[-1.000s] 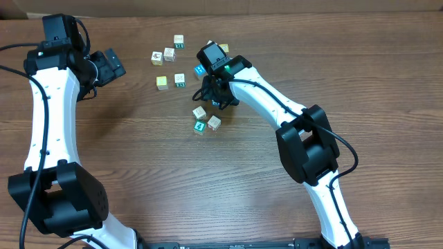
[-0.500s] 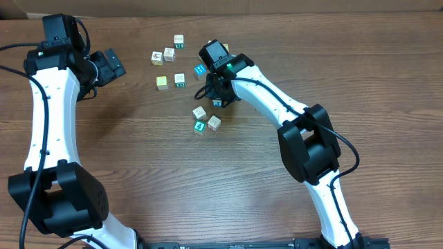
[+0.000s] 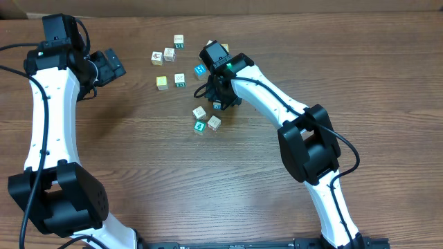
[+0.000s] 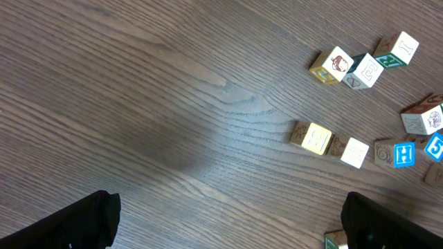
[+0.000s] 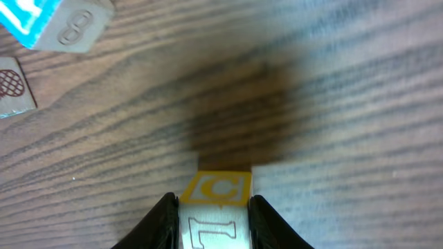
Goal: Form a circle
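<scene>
The right wrist camera gives what the overhead one hides. The right fingers (image 5: 165, 223) are pinching a small wooden cube with a yellow C face (image 5: 215, 188), one finger flat against each flank, and its pale upper side is stamped with an L. A dark shadow lies on the wood-grain counter (image 5: 332, 104) just ahead of it. Whether the cube touches the wood I cannot tell. In that view's top left corner sits a bright blue-faced cube with an embossed 8 (image 5: 59, 24), and a brown lattice-stamped face (image 5: 10, 86) pokes in at the left edge.

From overhead the right arm's black wrist covers the grip, and only a bluish sliver shows beneath it. The circle (image 3: 205, 120) is here a tight cluster of two white-faced cubes and a teal-faced cube (image 3: 200, 126). It lies near the middle of the counter, just beside those fingers on the side toward the arms' bases.

The left fingers (image 4: 69, 225) are spread wide, well off to the left, with only bare wood between them. Their camera looks across at the loose scatter: a yellow cube (image 4: 313, 137), a blue H cube (image 4: 403, 153), and a trio of pale cubes (image 4: 363, 71) higher up. Overhead, that scatter lies beyond the right arm, whose wrist partly hides a yellowish cube (image 3: 223, 48).
</scene>
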Available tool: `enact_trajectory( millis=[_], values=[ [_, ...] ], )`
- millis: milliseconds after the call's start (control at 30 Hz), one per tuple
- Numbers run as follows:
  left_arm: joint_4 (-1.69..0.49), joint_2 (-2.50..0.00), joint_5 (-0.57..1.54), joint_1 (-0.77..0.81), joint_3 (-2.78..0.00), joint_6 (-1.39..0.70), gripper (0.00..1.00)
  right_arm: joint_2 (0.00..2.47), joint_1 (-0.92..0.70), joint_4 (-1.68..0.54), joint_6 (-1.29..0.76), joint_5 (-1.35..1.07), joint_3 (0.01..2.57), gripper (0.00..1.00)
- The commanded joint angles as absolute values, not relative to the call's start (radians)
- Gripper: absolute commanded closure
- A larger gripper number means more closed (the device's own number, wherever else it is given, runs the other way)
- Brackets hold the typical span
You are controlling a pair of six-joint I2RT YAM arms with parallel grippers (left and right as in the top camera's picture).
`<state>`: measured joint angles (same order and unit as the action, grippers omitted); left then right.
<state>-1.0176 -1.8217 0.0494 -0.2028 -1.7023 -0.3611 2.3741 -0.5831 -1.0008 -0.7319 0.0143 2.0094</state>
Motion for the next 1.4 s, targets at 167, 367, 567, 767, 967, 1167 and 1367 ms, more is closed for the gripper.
enact_trajectory(
  millis=[167, 367, 567, 767, 967, 1167, 1367],
  values=[
    [-1.017, -1.828, 0.051, -0.196, -1.703, -0.366, 0.01, 2.38, -0.594, -1.011, -0.832, -0.073, 2.03, 0.68],
    [-1.016, -1.828, 0.052, -0.196, -1.703, -0.366, 0.0, 2.38, -0.595, -1.019, -0.842, -0.074, 2.03, 0.67],
    [-1.017, -1.828, 0.051, -0.196, -1.703, -0.366, 0.0, 2.379, -0.59, -1.026, -0.841, -0.069, 2.042, 0.64],
    [-1.016, -1.828, 0.051, -0.196, -1.703, -0.366, 0.01, 2.379, -0.583, -1.039, -0.841, -0.046, 2.069, 0.65],
    [-1.016, -1.828, 0.051, -0.196, -1.703, -0.366, 0.0, 2.379, -0.583, -1.066, -0.841, -0.011, 2.069, 0.68],
    [-1.017, -1.828, 0.051, -0.196, -1.703, -0.366, 0.0, 2.379, -0.583, -1.067, -0.836, 0.007, 2.069, 0.63],
    [-1.016, -1.828, 0.051, -0.196, -1.703, -0.366, 0.01, 2.38, -0.584, -1.029, -0.807, 0.019, 2.058, 0.61]
  ],
)
